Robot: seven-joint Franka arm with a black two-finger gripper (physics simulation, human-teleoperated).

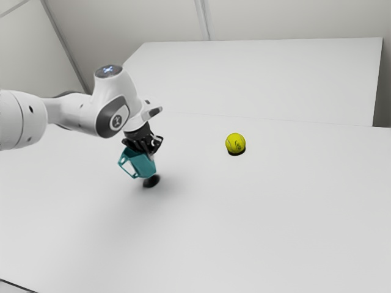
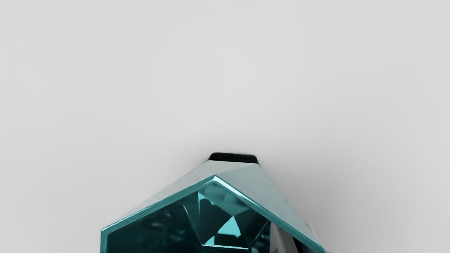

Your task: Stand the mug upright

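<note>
Beyond the white table point(image 1: 275, 220) rise pale walls point(image 1: 293, 18); the hand point(image 1: 147, 151) grips a tilted teal mug point(image 1: 143, 166).

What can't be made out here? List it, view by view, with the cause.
- Exterior view: part of the mug's rim, hidden behind the gripper.
- Exterior view: the marking on the yellow ball, too small to read.
- Exterior view: the base of the arm, cut off by the edge.
- Wrist view: the rest of the rim, cut off by the edge.
</note>
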